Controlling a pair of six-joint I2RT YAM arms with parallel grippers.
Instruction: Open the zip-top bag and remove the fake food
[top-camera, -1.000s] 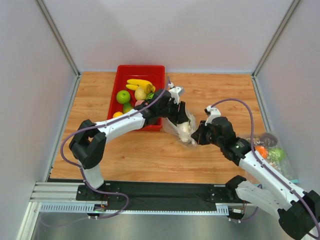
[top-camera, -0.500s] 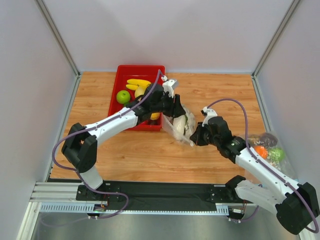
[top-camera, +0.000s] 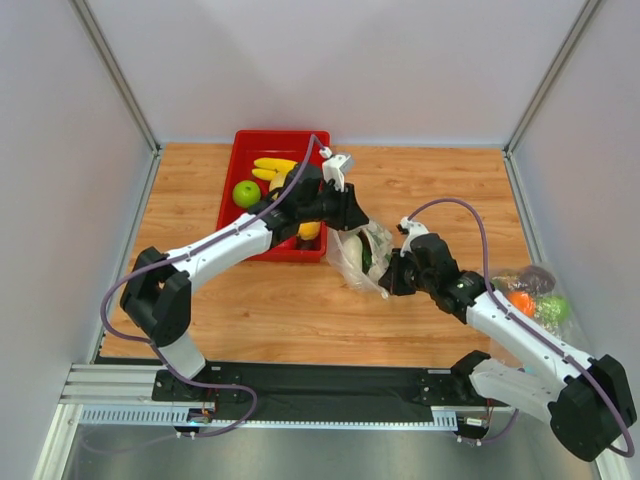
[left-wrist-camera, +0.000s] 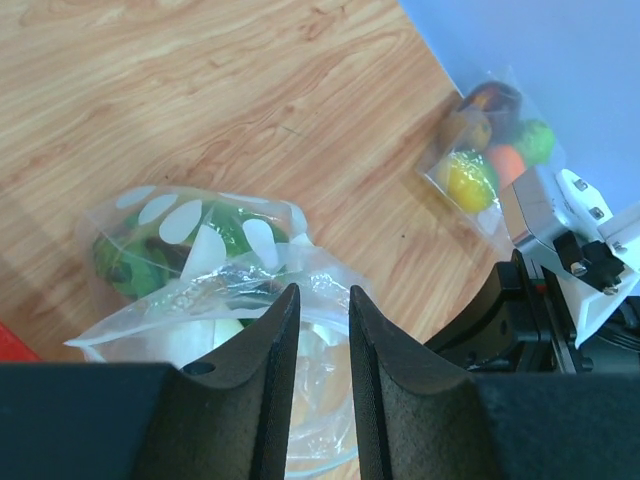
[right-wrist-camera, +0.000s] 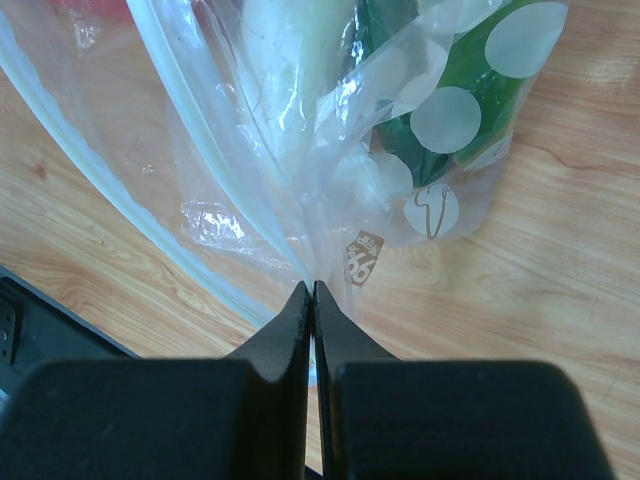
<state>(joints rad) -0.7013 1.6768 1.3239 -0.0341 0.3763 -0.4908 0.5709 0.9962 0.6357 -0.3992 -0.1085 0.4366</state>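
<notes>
Wood-grain tabletop (top-camera: 450, 180) w/ crinkly, dotted zip-top bag (top-camera: 365, 255). Right gripper (right-wrist-camera: 312, 287) pinches its thin film; left gripper (left-wrist-camera: 322, 295) narrowly apart, grip unclear.

Zip-top bag (top-camera: 362, 255) right of tray (top-camera: 283, 136)

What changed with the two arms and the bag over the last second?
The left gripper lifted up from the zip-top bag, and its jaws narrowed. The right gripper stayed pinched on the bag's edge, and the fake food stayed inside.
</notes>
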